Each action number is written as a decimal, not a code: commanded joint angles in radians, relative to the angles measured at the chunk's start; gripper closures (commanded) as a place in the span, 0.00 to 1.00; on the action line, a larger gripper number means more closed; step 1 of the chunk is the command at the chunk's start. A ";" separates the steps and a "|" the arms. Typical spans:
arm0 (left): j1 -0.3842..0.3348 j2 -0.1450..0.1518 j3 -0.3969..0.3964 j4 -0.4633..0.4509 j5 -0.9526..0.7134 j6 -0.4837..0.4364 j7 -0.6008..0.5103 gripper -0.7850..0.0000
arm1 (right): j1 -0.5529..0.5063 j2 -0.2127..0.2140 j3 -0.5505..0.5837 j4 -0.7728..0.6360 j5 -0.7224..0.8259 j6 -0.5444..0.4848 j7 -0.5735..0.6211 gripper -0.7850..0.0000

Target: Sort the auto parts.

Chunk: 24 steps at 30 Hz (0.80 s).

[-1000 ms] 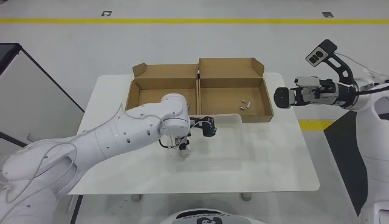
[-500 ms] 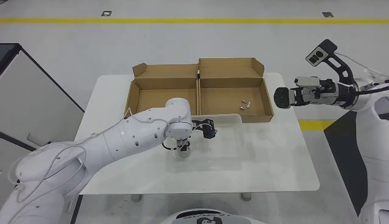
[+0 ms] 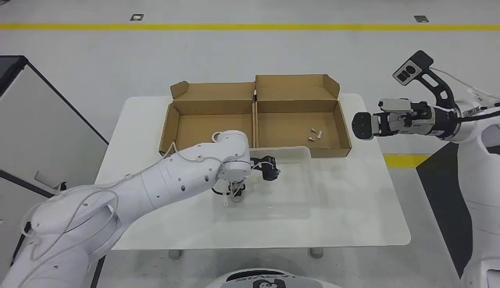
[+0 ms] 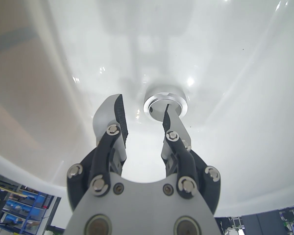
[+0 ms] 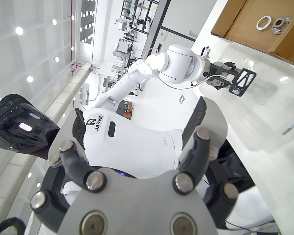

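A silver flanged ring [image 4: 165, 99] lies flat in a clear plastic tray near the table's middle. My left gripper [image 4: 142, 101] hangs open right over it; one fingertip [image 4: 167, 116] overlaps the ring's bore and the other is over the tray's floor beside the ring. From above, that left gripper [image 3: 234, 193] sits just in front of the two cardboard boxes. A flat silver ring [image 5: 264, 22] and a flanged part [image 5: 280, 25] lie in the left box. My right gripper [image 3: 361, 124] is open and empty, held in the air off the table's right edge.
The left box [image 3: 207, 124] adjoins the right one at the table's back, both with lids folded open. The clear plastic tray [image 5: 259, 113] lies on the table in front of the right box. The front and right parts of the table are bare.
My left arm's elbow has swung to the right and forward, while its gripper stayed over the ring. The right arm has not moved.
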<state>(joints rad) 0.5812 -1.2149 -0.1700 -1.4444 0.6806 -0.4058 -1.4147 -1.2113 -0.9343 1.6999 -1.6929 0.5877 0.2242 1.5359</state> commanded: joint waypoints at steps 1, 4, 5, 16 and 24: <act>0.003 -0.003 0.000 0.003 -0.001 -0.003 0.003 0.54 | 0.000 0.000 0.000 0.000 0.000 0.000 0.000 0.00; 0.004 -0.007 0.000 0.009 -0.027 -0.015 0.015 0.53 | 0.000 0.000 0.000 0.000 0.000 0.000 0.000 0.00; 0.002 -0.008 0.000 0.011 -0.032 -0.017 0.017 0.53 | 0.000 0.000 0.000 0.000 0.000 0.000 0.000 0.00; -0.007 -0.012 0.000 0.024 -0.070 -0.035 0.035 0.55 | 0.000 0.000 0.000 0.000 0.000 0.000 0.000 0.00; -0.001 -0.013 0.000 0.032 -0.064 -0.028 0.029 0.58 | 0.000 0.000 0.000 0.000 0.000 0.000 0.000 0.00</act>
<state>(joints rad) 0.5797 -1.2282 -0.1700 -1.4139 0.6172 -0.4338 -1.3867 -1.2113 -0.9343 1.6999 -1.6929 0.5877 0.2242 1.5359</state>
